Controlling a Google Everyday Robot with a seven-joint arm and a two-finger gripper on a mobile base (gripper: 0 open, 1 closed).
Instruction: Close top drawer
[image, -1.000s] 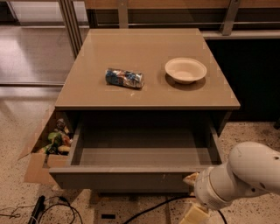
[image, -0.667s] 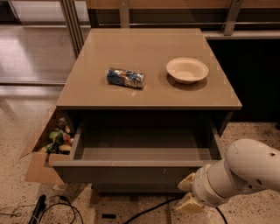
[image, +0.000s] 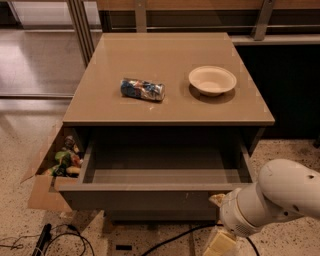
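Observation:
The top drawer is pulled far out of the grey-taupe cabinet, and its shallow inside looks empty. My white arm comes in from the lower right. My gripper is low at the bottom edge, just in front of and below the right end of the drawer's flat front. A tan finger part shows under the wrist.
On the cabinet top lie a crushed blue can and a cream bowl. An open cardboard box with snacks stands on the floor at the left. Black cables run across the speckled floor in front.
My arm and gripper have barely moved and are still close to the drawer's front right corner. The drawer stands slightly less far open.

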